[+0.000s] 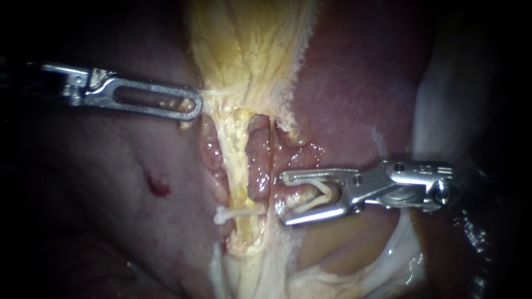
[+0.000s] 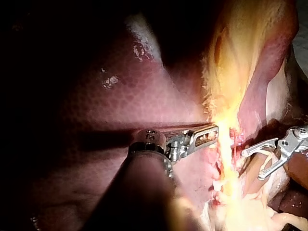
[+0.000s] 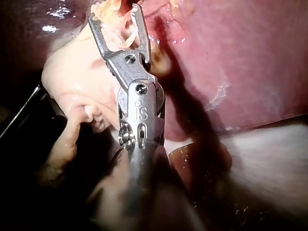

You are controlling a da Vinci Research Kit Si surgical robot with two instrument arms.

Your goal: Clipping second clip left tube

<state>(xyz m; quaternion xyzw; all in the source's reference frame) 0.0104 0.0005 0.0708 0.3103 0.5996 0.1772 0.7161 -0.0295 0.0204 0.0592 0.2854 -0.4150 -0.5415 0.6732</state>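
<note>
The left tube, a yellowish strand, runs down from the gallbladder. A white clip sits across its lower part. A pinkish tube lies just to its right. My right instrument comes in from the right with its jaws wide apart and a white clip held between them. Its tips stop beside the pinkish tube, short of the left tube. My left instrument is shut on yellowish tissue at the gallbladder's neck and holds it to the left. The wrist views show both jaws too: left instrument, right instrument.
Liver lies to the right of the tubes and more liver to the left, with a small red spot. White gauze lies at the far right. Pale fatty tissue lies below the tubes.
</note>
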